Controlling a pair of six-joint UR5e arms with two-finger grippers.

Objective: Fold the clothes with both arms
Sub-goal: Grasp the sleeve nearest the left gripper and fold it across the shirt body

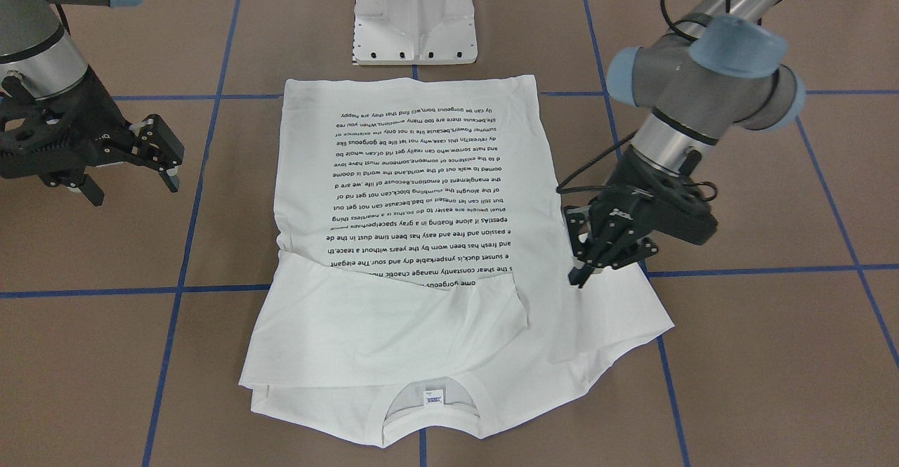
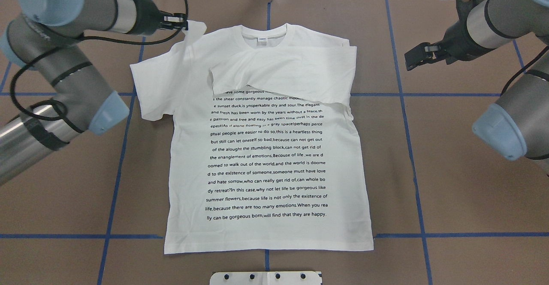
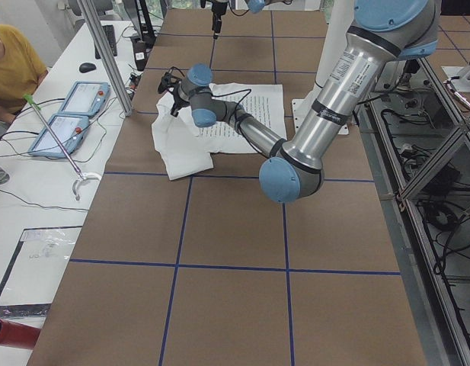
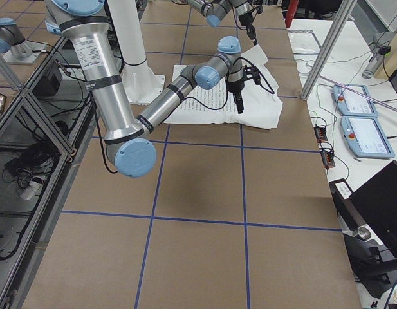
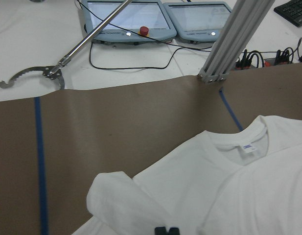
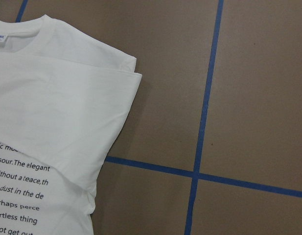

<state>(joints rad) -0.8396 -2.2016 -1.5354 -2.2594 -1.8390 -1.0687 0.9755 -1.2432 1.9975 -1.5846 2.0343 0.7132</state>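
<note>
T-shirt (image 1: pixel 421 172) collar (image 1: pixel 433 390) edge nearest, left claw (image 1: pixel 581 277) pinching its sleeve (image 1: pixel 618 312), right claw (image 1: pixel 133 192) spread, well apart

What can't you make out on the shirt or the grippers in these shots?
- T-shirt printed text, top lines: covered by the folded sleeve in the overhead and front-facing views.
- Neck label wording: too small in every view.
- Left gripper: nearly all cut off by the left wrist view's bottom edge.
</note>
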